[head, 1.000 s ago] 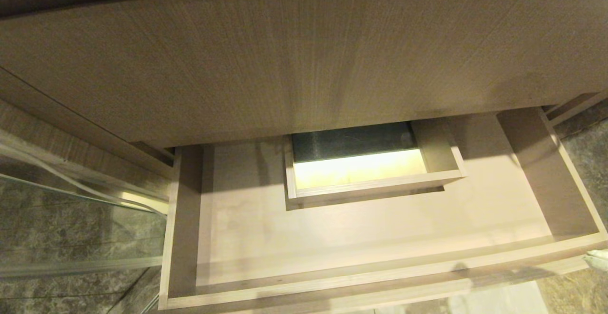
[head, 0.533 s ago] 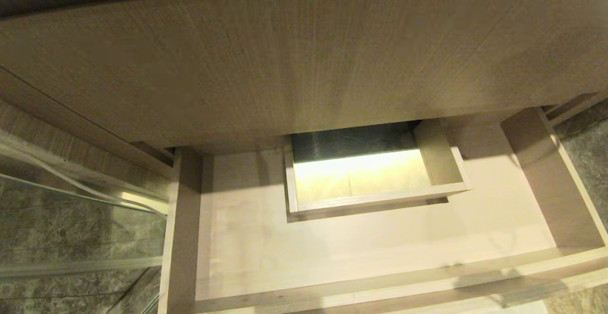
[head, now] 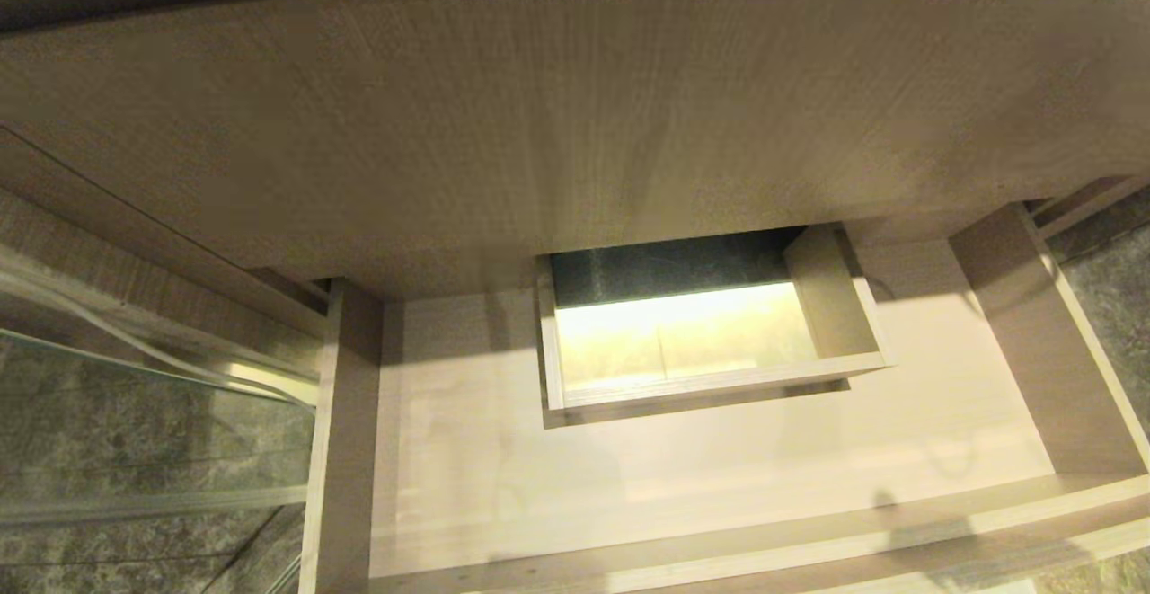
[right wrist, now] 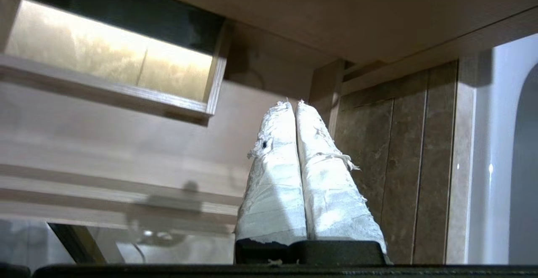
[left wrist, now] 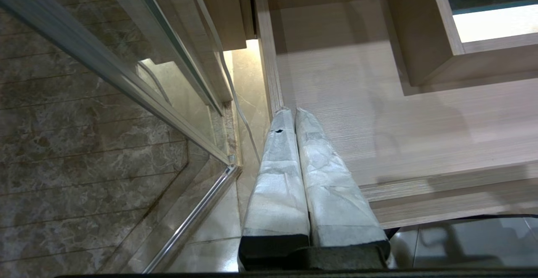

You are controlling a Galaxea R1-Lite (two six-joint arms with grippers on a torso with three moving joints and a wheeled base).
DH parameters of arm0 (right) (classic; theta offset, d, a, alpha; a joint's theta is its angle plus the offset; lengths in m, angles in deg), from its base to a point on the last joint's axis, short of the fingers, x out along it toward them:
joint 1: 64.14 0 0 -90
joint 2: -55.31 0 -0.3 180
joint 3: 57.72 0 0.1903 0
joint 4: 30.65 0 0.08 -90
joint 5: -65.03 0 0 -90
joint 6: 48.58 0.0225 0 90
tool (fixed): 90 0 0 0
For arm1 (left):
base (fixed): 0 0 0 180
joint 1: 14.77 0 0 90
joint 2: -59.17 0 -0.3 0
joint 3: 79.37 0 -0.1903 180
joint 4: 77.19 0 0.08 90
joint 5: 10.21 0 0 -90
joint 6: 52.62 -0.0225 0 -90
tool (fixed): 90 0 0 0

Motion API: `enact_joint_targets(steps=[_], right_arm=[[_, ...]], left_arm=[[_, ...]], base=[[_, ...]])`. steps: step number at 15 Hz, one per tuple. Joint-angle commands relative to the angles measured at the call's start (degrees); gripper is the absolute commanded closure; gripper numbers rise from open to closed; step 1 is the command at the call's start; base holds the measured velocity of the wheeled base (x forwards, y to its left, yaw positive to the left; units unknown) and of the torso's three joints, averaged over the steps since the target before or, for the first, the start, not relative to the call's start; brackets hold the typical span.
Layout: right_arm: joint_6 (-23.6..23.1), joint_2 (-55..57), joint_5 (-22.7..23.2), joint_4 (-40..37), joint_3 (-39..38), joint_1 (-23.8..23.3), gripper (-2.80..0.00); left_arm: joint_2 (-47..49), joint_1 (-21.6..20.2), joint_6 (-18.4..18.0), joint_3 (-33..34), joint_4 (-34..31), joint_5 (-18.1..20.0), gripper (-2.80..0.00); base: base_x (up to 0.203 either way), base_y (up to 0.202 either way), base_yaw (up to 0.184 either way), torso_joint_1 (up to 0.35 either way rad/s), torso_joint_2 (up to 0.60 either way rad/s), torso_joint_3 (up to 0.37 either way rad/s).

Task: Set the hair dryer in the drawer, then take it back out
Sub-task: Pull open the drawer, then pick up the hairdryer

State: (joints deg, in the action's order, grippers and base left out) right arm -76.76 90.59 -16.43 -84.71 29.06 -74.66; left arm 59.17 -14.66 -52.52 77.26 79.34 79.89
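A bathroom with a grey stone floor [head: 135, 432] and a wood cabinet [head: 575, 109].

The drawer [head: 719, 477] is pulled out, with a boxed hole [head: 692, 333] in its middle. No hair dryer shows in any view. The left claw [left wrist: 293, 112] hangs by the drawer's left wall, pressed tight together and holding nothing. The right claw [right wrist: 293, 104] is by the drawer's right end, also tight together and holding nothing.
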Motion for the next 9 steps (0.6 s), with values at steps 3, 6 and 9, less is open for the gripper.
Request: enact_joint_targets(steps=[3,6,9], right_arm=[[0.05,-1.30,0.03,-1.48,0.62,-0.29,0.00],[0.23,-2.23,-0.03,-1.65,-0.04,-0.29,0.00],[1.58,-2.50,-0.02,-1.17,-0.52,-0.33,0.00]], left_arm=[[0.00,0.00,-0.01,0.00,0.02,-0.01,0.00],[0.00,0.05,-0.01,0.00,0.02,-0.01,0.00],[0.00,0.07,-0.01,0.00,0.02,-0.01,0.00]], base=[[0.000,0.000,0.000,0.000,0.00,0.000],[0.000,0.000,0.000,0.000,0.00,0.000],[0.000,0.000,0.000,0.055,-0.20,-0.133]])
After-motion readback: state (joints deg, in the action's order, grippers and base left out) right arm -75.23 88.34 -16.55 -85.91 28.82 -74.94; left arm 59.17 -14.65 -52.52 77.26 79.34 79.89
